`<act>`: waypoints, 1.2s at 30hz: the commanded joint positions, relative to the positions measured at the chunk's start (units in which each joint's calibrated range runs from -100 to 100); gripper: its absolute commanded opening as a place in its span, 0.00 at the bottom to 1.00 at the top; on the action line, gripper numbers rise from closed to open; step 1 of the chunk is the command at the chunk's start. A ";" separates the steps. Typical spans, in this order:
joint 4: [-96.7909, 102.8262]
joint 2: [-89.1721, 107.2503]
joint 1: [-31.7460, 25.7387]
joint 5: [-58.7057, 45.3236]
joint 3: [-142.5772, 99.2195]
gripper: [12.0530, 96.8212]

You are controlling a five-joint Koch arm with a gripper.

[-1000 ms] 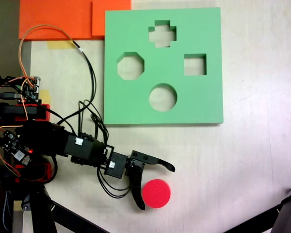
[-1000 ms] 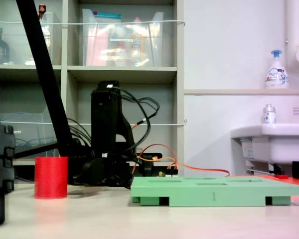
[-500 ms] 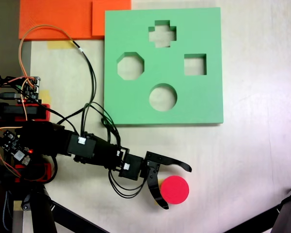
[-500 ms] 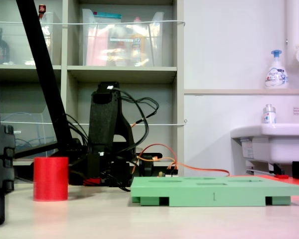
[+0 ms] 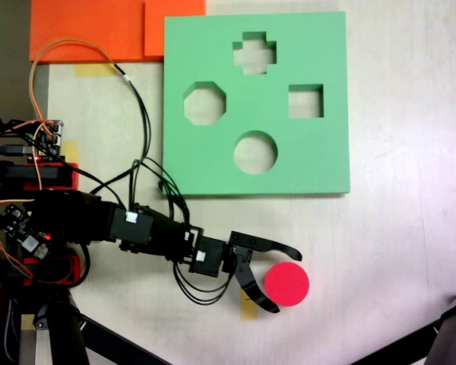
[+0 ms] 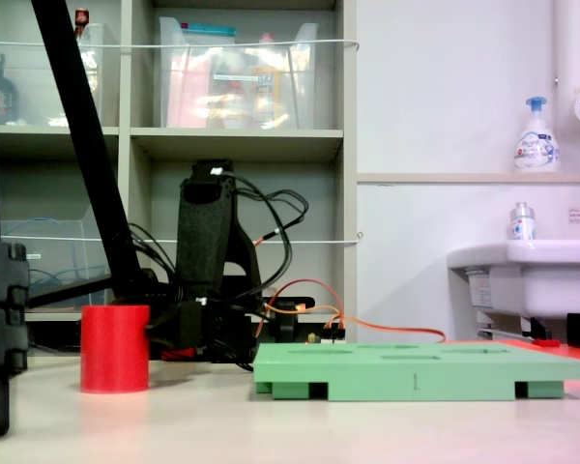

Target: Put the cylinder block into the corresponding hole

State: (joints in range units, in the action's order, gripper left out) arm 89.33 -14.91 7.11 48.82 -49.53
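The red cylinder block [image 5: 286, 284] stands on the table below the green foam board [image 5: 319, 152], a little right of the board's middle. The corresponding hole [image 5: 255, 152], a round cutout, lies near the board's lower edge, between an octagonal and a square cutout. My gripper [image 5: 289, 282] is open, its two black curved fingers [image 5: 267, 244] spread around the block's left side, one above it and one below. From the low side camera the block [image 6: 115, 348] stands upright left of the board [image 6: 416, 369], in front of the arm [image 6: 208, 261].
Orange foam sheets [image 5: 91, 30] lie at the top left. Loose cables [image 5: 140, 129] and circuit boards [image 5: 45, 137] crowd the left edge. Black stand legs [image 5: 441, 334] cross the bottom corners. A yellow tape patch [image 5: 248, 312] sits under the lower finger. A sink [image 6: 522, 275] stands at the right.
The arm has stretched further right and the red block has slid right and slightly up the overhead picture, staying between the open fingers.
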 commanded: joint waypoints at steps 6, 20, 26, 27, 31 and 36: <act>3.45 1.92 -0.34 0.34 -2.41 0.36; 1.91 -1.01 -0.15 0.44 5.47 0.69; -4.83 -6.46 -0.59 0.49 15.24 0.69; -5.70 -7.30 -0.63 0.49 16.73 0.69; -7.91 -10.93 -0.63 0.49 21.22 0.69; -8.68 -10.93 -1.07 0.49 21.92 0.49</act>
State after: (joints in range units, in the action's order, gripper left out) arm 80.32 -26.27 6.32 48.86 -29.45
